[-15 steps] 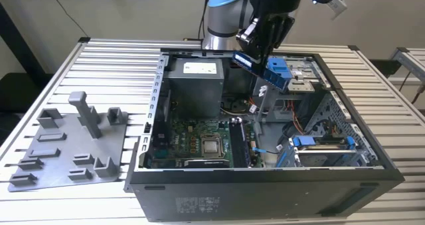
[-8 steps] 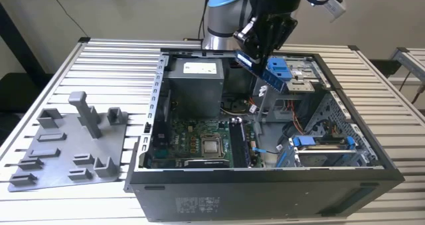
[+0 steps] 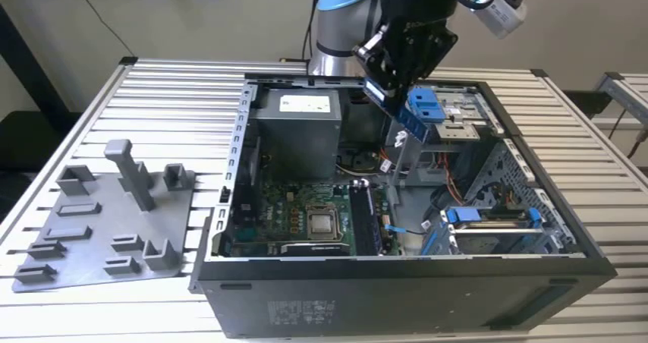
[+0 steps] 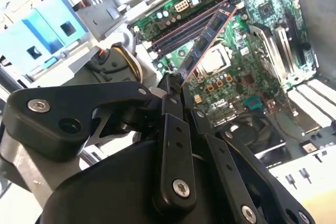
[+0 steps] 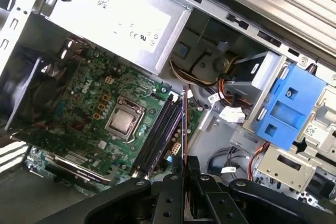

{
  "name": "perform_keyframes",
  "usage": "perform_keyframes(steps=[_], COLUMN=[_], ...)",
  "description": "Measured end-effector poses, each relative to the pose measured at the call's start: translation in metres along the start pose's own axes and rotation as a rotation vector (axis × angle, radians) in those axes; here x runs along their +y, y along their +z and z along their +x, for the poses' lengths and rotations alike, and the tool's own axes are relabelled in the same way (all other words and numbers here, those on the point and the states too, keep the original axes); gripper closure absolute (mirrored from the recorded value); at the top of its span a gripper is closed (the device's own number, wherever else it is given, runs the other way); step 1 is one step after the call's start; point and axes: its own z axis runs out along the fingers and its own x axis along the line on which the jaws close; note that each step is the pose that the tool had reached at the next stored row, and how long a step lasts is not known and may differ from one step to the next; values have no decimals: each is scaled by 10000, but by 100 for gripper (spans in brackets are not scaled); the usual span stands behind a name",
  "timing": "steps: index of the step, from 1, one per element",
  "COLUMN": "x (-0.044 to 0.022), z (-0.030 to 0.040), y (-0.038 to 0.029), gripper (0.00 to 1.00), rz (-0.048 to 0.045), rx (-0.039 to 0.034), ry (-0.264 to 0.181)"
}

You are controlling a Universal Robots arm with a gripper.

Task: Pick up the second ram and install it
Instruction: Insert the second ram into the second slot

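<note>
We saw the gripper (image 4: pixel 181 90) above the open PC case (image 3: pixel 405 305), clamped on the second ram (image 4: pixel 210 32). It pinched the stick near the middle of its length, prob. so the contact edge stayed free to reach a slot. The stick pointed down into the case over the motherboard (image 5: pixel 89 93), apart from it and not seated. In the second wrist view it ran at an angle to the ram slots (image 4: pixel 184 27), so we judged it not lined up yet.

The case lay on its side on the slatted table (image 3: pixel 172 92) w/ the side panel off, so the board faced up, which gave access from above. Inside:
- The power supply (image 3: pixel 296 130) at the far end.
- The processor (image 3: pixel 324 223) mid-board.
- The ram slots just beside the processor.
- A blue drive caddy (image 3: pixel 423 108) toward the exterior view's right.

One slot might already have held a stick, but we couldn't tell.

The grey fixture plate (image 3: pixel 102 229) w/ upright posts sat outside the case on the exterior view's left, well apart from the gripper.
</note>
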Motion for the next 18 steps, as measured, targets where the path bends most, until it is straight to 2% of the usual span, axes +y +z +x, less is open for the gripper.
perform_keyframes(steps=[18], x=[1], z=[1], y=[46], gripper=[86], rz=[67], rx=[40], ry=[2858])
